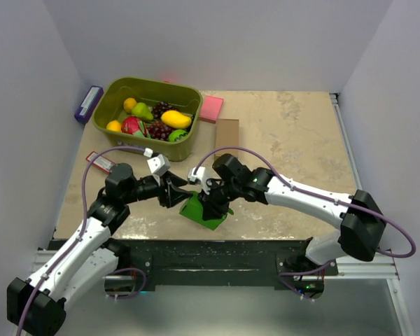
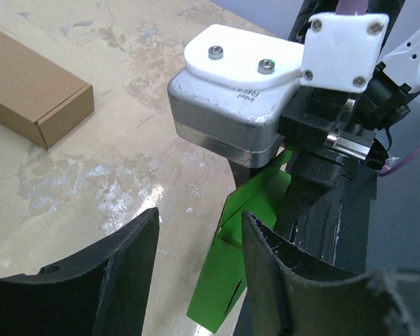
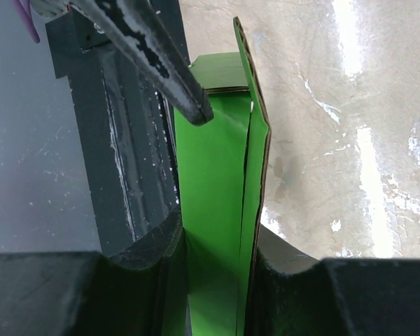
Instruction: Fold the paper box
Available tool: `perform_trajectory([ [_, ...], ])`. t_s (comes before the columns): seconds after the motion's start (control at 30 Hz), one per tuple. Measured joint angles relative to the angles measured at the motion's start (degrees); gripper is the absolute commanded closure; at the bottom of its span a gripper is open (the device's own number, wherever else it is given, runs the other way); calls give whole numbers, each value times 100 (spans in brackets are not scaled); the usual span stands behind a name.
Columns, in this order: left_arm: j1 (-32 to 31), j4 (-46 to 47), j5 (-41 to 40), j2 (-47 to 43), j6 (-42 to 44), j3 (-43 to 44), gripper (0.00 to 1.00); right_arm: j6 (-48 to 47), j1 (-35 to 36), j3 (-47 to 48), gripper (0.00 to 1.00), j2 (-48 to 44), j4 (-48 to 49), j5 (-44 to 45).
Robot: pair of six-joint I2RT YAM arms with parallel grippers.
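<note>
Your right gripper [image 3: 217, 225] is closed on the green box [image 3: 213, 161]. In the right wrist view the card fills the narrow gap between the two fingers [image 3: 154, 255], and both pads press against it. The box is partly folded, with one flap standing up past the rest along its right side.

Your left gripper [image 2: 199, 218] is open, with a wide gap between its fingers [image 2: 122, 269]. The green box [image 2: 227, 273] shows in that gap, close against the right-hand finger, but you cannot tell from this view whether it touches. In the right wrist view, though, one left fingertip [image 3: 190, 101] rests on the box's top edge.

From above, the green box [image 1: 204, 212] is held tilted in the air above the table [image 1: 294, 133], over the tan top just behind the dark front strip, between the left gripper [image 1: 173, 190] and the right gripper [image 1: 212, 201].

Farther back stand a bin [image 1: 119, 94] of fruit and, beside it, a pink pad [image 1: 211, 108] and a brown box [image 1: 226, 133].
</note>
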Motion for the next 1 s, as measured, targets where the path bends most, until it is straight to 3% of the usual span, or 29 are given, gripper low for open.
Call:
perform_trajectory([
  [0.2, -28, 74, 4, 28, 4, 4, 58, -22, -4, 0, 94, 118, -7, -15],
  [0.47, -199, -9, -37, 160, 111, 52, 58, -37, -7, 2, 95, 133, -13, -17],
  [0.6, -293, -57, -127, 166, 168, 59, 73, -37, -7, 2, 95, 133, -13, -15],
  [1.0, -638, -168, -706, 164, 153, 59, 97, -9, -7, 63, 97, 293, -44, 295],
])
